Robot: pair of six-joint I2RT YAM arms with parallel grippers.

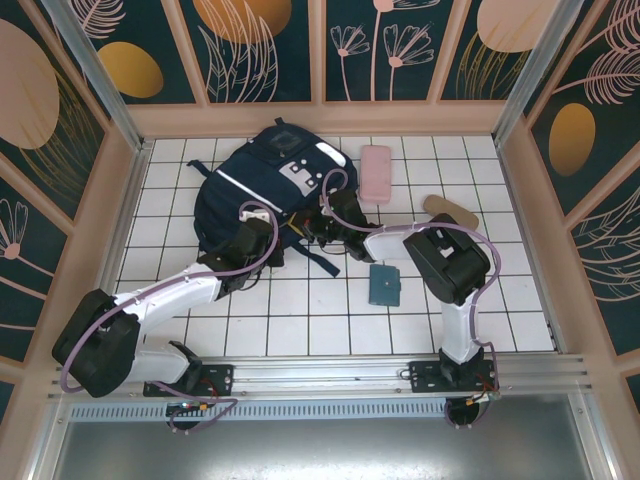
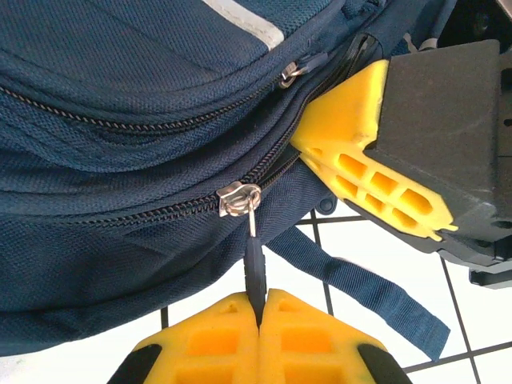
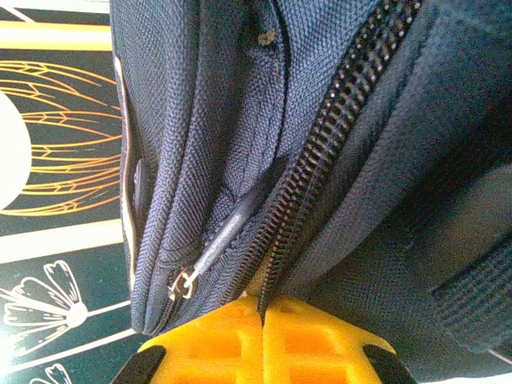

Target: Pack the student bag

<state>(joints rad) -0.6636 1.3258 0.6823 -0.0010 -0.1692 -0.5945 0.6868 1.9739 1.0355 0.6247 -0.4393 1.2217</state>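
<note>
- The student bag (image 1: 262,190) is lying at upper centre of the top view, on the white tiled table (image 1: 300,320).
- The left gripper (image 2: 258,308), at the bottom edge of its wrist view, is pinching the dark zipper pull (image 2: 254,268) hanging from the silver slider (image 2: 238,198).
- The right gripper (image 3: 262,310), at the bottom of its frame, is clamping the bag's fabric at the zipper teeth (image 3: 336,136).
- A pink case (image 1: 376,172) and a teal wallet (image 1: 383,284) are lying right of the bag.
</note>
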